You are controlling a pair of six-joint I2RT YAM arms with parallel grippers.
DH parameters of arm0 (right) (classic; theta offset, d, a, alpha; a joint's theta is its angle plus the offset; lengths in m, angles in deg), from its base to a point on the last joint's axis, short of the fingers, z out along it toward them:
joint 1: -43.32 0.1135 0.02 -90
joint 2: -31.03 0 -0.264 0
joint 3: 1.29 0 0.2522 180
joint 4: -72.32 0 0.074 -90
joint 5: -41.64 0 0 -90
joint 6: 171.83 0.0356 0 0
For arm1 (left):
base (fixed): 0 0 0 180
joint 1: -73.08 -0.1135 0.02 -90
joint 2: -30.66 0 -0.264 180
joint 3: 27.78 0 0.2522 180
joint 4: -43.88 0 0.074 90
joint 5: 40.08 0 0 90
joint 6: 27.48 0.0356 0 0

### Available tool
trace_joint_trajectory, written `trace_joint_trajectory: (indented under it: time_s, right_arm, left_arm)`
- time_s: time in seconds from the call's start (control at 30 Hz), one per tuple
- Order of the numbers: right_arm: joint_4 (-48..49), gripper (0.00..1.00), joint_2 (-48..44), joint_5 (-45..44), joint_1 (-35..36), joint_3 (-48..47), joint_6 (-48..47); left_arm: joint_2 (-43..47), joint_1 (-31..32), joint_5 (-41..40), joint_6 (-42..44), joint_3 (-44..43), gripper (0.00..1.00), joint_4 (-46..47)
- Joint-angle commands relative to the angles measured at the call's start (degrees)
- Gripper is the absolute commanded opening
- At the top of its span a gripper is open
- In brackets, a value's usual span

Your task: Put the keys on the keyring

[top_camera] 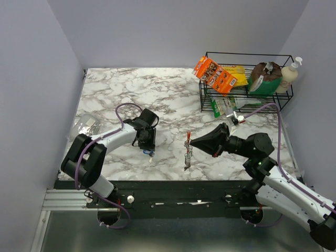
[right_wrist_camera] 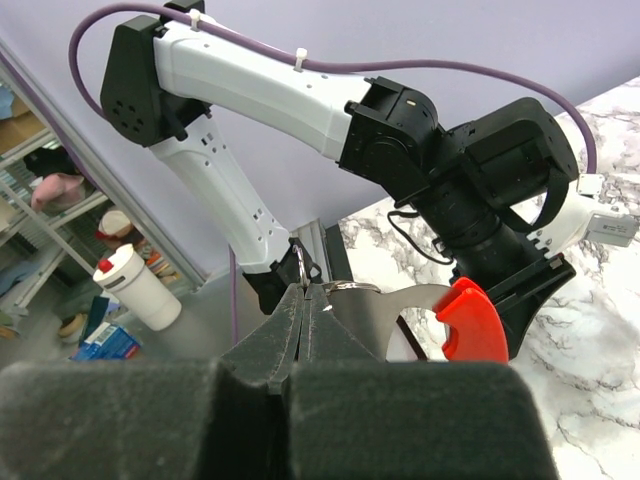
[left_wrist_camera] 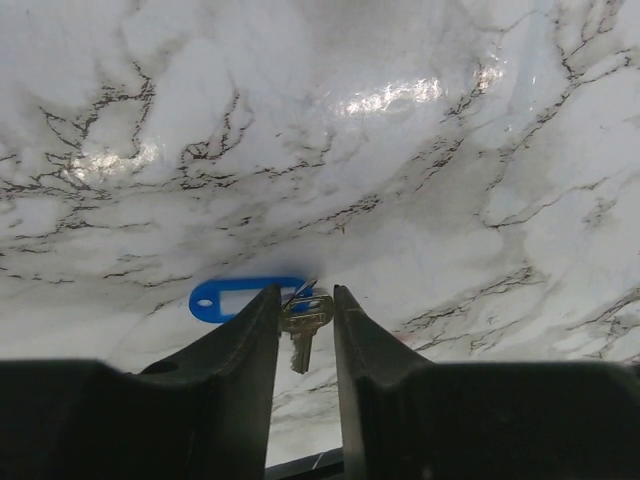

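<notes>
Pointing down at the bench (top_camera: 115, 89), the left end effector (left_wrist_camera: 306, 300) has its jaws set a narrow gap apart with the head of a small metal key between them. The head fills that gap, but I cannot tell whether the pads actually press on it. The keys (left_wrist_camera: 300, 325) lie left of centre, close to the near edge, with a blue plastic tag (left_wrist_camera: 235, 299) attached just to their left. The right end effector (right_wrist_camera: 303, 292) is clamped shut on the keyring (top_camera: 187, 155), pinching a thin wire loop at its top. A red plastic piece (right_wrist_camera: 470, 320) sits just beside the fingertips, and the grey strip runs toward the near edge at the middle of the bench, right of the keys. These keys look light, hard and slick, likely to skate on the glossy marble or pivot in a loose pinch, so the flat head is the better place to hold, leaving the hole free. The keyring seems limp along its strip and stiff only at the loop. Whether the strip hangs or rests on the bench is unclear, the key's hole is hidden behind the left fingers, and the loop's opening is too small to make out.
</notes>
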Motion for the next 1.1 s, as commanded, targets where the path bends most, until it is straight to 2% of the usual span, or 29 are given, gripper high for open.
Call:
trace_joint_trajectory:
  time_s: [0.0, 0.1, 0.17, 0.2, 0.27, 0.3, 0.57, 0.83, 1.07]
  right_arm:
    - [0.7, 0.00, -0.6, -0.3, -0.4, 0.7, 0.2]
    - [0.7, 0.00, -0.7, -0.2, -0.3, 0.6, 0.0]
    - [0.6, 0.00, -0.7, -0.1, -0.4, 0.6, 0.0]
    - [0.5, 0.00, -0.7, -0.2, -0.4, 0.5, -0.1]
    - [0.3, 0.01, -0.8, -0.3, -0.4, 0.5, -0.2]
    - [0.2, 0.00, -0.9, -0.3, -0.5, 0.5, -0.3]
    - [-1.4, 0.00, -0.1, 0.1, -0.5, 0.1, -1.7]
    - [-12.0, 0.00, 2.9, -1.1, -0.4, -5.1, -6.4]
    - [-15.7, 0.00, 4.9, -2.8, -0.5, -7.8, -9.1]
  left_arm:
    - [-1.3, 0.0, -0.7, 0.9, 0.2, 0.31, 1.8]
    - [-2.0, 0.0, -1.0, 1.3, 0.3, 0.19, 2.2]
    - [-2.4, 0.0, -1.0, 1.4, 0.3, 0.17, 2.3]
    - [-2.5, -0.1, -1.0, 1.5, 0.3, 0.09, 2.3]
    - [-2.6, 0.0, -1.2, 1.8, 0.2, 0.01, 2.2]
    - [-2.2, 0.0, -1.3, 1.8, 0.0, 0.00, 1.9]
    - [5.7, 0.0, -2.9, 5.0, -4.5, 0.00, -2.9]
    - [12.3, 0.7, -3.6, 9.2, -15.1, 0.00, -11.9]
    - [13.8, 3.5, -3.3, 11.5, -24.6, 0.00, -19.4]
